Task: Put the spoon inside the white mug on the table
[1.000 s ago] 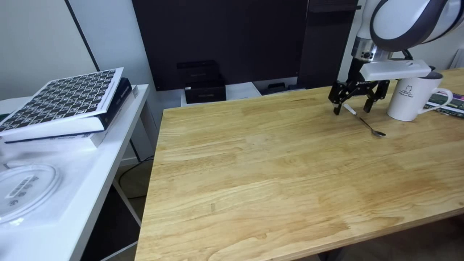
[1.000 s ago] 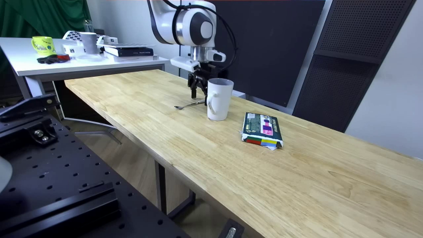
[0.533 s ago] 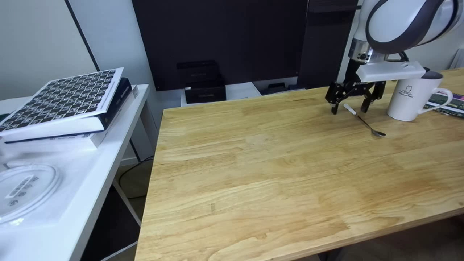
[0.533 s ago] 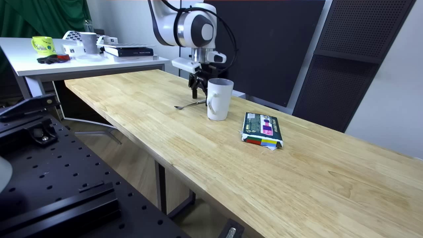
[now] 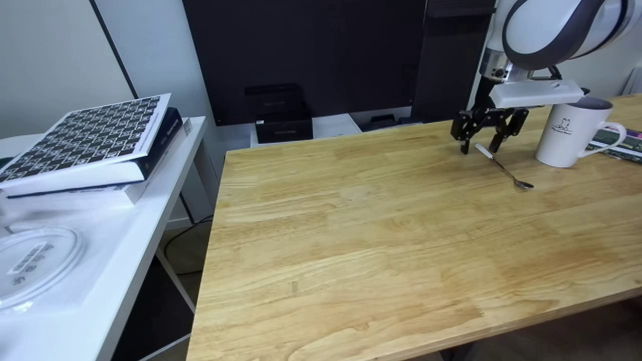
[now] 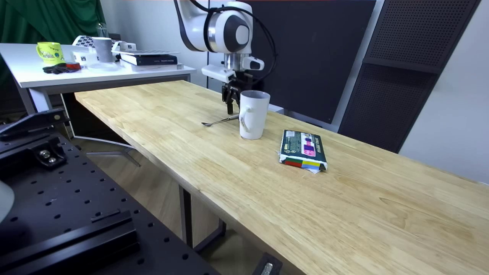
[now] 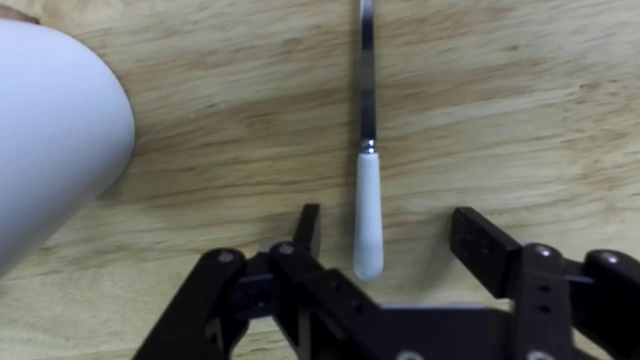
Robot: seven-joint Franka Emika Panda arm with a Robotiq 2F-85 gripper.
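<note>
The spoon (image 5: 503, 169) lies on the light-wood table (image 5: 381, 225), with a white handle end and a thin silver shaft and bowl. In the wrist view the spoon (image 7: 368, 215) runs upward, its bowl out of frame. My gripper (image 5: 479, 146) is partly open over the handle end. In the wrist view the gripper's fingers (image 7: 385, 220) stand either side of the white handle, apart from it, the left finger closer. The white mug (image 5: 567, 135) stands upright beside the spoon. It also shows in an exterior view (image 6: 256, 116), hiding one finger, and at the wrist view's left edge (image 7: 55, 125).
A dark flat package (image 6: 303, 149) with coloured blocks printed on it lies on the table beyond the mug. A white side table (image 5: 165, 200) with stacked books (image 5: 90, 140) stands apart from the wooden table. A dark panel (image 5: 311, 55) rises behind the table's back edge.
My gripper has shifted slightly away from the mug, and its fingers have come closer together around the spoon's handle end. The spoon and the mug have not moved.
</note>
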